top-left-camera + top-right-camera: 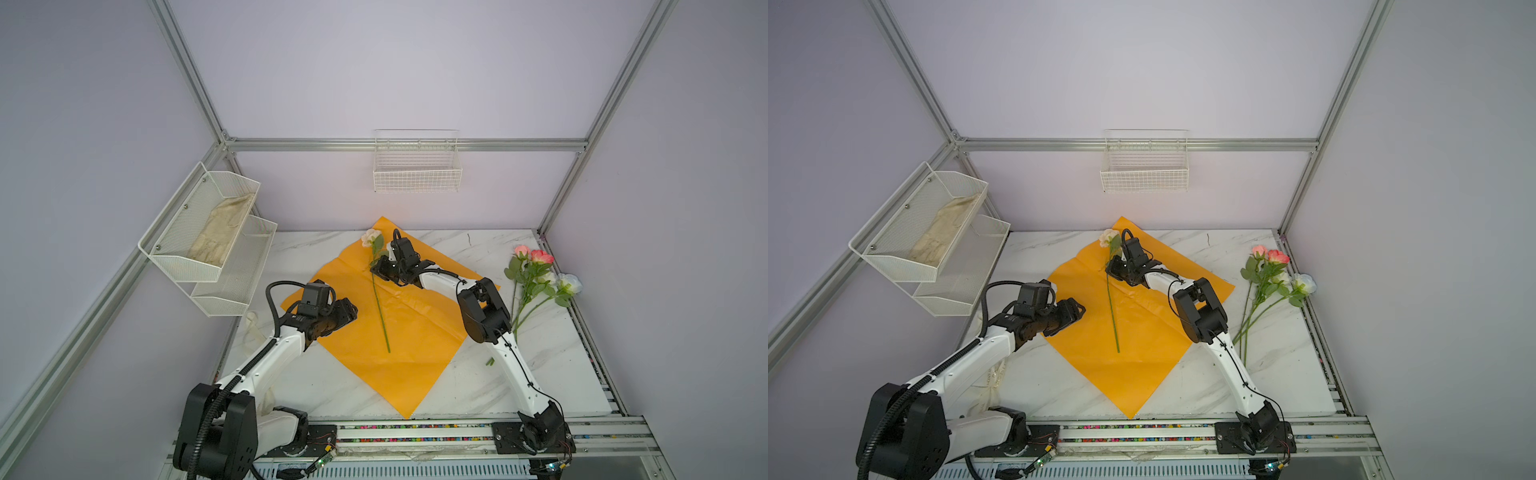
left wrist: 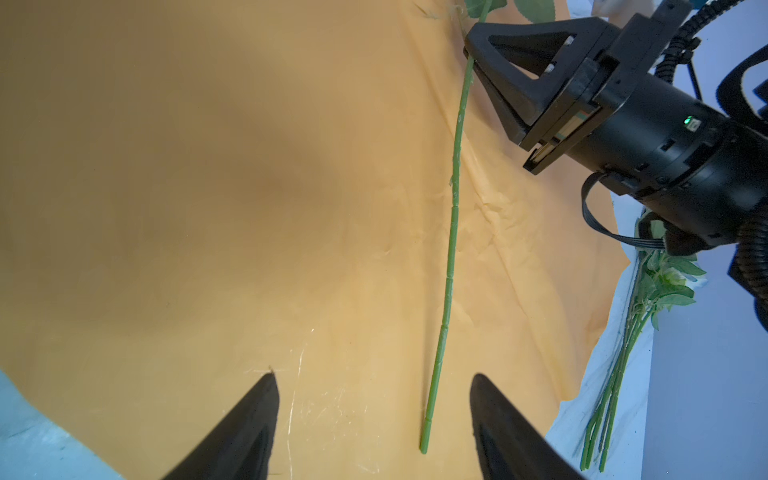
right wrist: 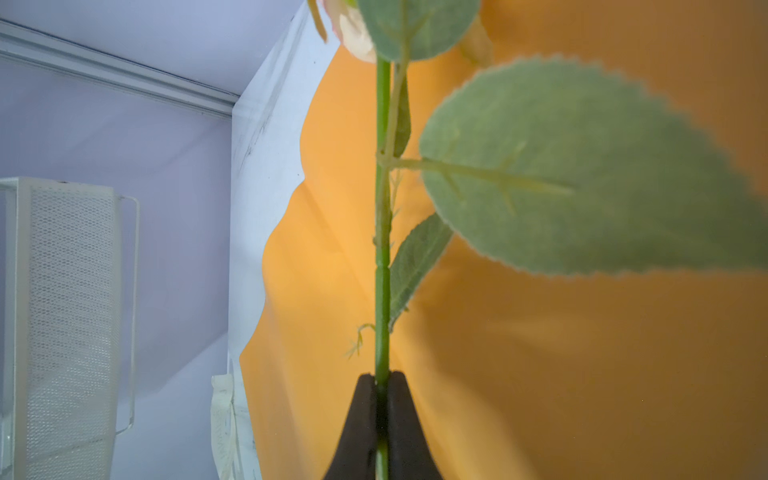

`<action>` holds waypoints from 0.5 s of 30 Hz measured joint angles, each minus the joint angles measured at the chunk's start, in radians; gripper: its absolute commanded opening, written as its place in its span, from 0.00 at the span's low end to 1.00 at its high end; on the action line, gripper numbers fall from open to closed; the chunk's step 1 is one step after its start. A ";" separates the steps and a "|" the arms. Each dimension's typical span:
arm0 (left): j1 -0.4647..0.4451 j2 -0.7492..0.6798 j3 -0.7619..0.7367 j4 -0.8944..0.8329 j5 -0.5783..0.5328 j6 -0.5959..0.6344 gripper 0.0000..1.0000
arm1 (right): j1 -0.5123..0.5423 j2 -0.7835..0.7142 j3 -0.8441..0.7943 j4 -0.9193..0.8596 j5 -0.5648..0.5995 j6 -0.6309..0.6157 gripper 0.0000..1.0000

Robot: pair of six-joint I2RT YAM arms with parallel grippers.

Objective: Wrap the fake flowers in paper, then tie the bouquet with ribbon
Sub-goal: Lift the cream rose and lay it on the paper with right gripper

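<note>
Right wrist view, right gripper pinching rose stem over orange paper, left gripper spread near stem's end.

**Table**: white top with grey marble veining, flat, running from the back wall to the front rail. Lying directly on it:
- **Orange wrapping paper**, one sheet. It is spread open at the middle and turned as a diamond. The far corner is against the back wall, the near corner is at the front edge, and creases run across the centre.
- **Bunch of artificial roses**, with pink, red and white heads. It lies at the right edge, just beside the paper and not on it, stems toward the front.
- **Cream ribbon**, at the left edge.
</note>
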 measured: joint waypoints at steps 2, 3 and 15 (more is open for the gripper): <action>0.000 0.000 0.000 0.000 0.004 0.000 0.72 | 0.005 0.000 -0.016 0.016 0.002 0.026 0.05; 0.000 0.000 0.000 0.000 0.006 0.000 0.72 | 0.007 0.000 -0.020 0.020 0.005 0.034 0.05; 0.000 0.000 0.000 0.003 0.021 0.000 0.74 | 0.016 -0.021 -0.050 0.002 0.017 -0.024 0.45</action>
